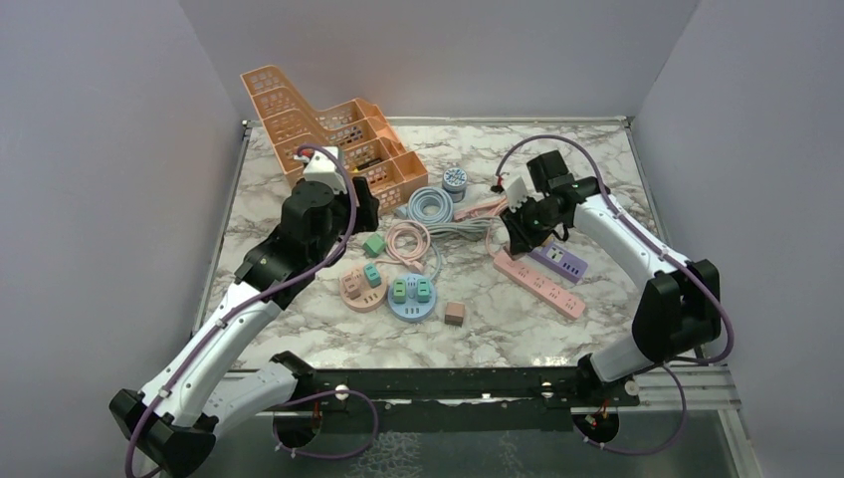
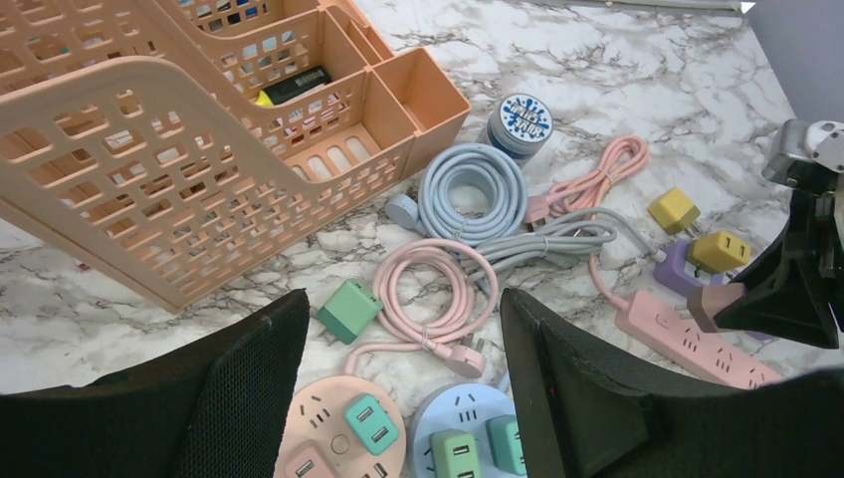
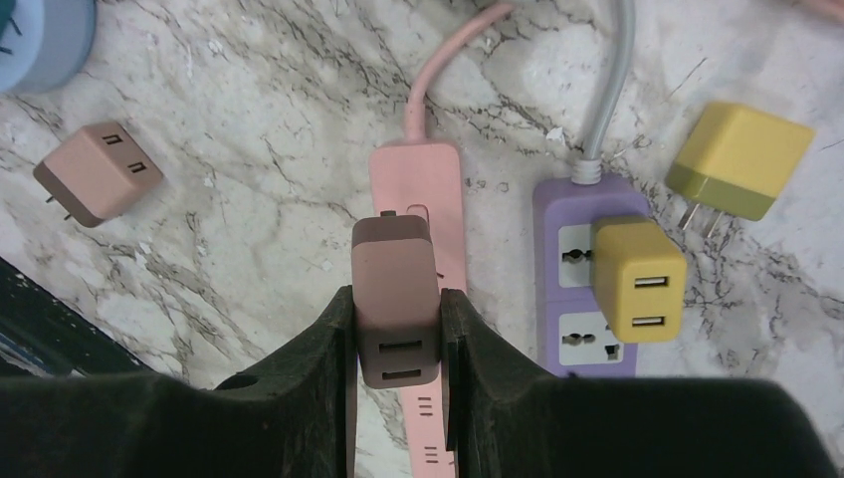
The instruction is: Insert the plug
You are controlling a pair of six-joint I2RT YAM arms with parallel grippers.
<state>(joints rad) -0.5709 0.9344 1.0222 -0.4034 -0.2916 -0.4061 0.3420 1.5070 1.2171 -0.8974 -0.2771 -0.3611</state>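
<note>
My right gripper point(image 3: 396, 299) is shut on a brown plug point(image 3: 395, 289) with two USB slots. It holds the plug just above the pink power strip point(image 3: 418, 169), near the strip's cable end. In the top view this gripper point(image 1: 518, 231) hovers over the strip point(image 1: 542, 284) at centre right. My left gripper point(image 2: 403, 304) is open and empty, above a pink coiled cable point(image 2: 428, 289) and two round sockets. In the top view the left gripper point(image 1: 363, 214) is beside the orange basket.
A purple strip point(image 3: 557, 199) with a yellow plug point(image 3: 637, 279) in it lies right of the pink strip. A loose yellow plug point(image 3: 738, 159) and a loose brown plug point(image 3: 98, 171) lie nearby. Round pink point(image 1: 362, 289) and blue point(image 1: 412, 297) sockets hold plugs. An orange basket point(image 1: 318, 129) stands back left.
</note>
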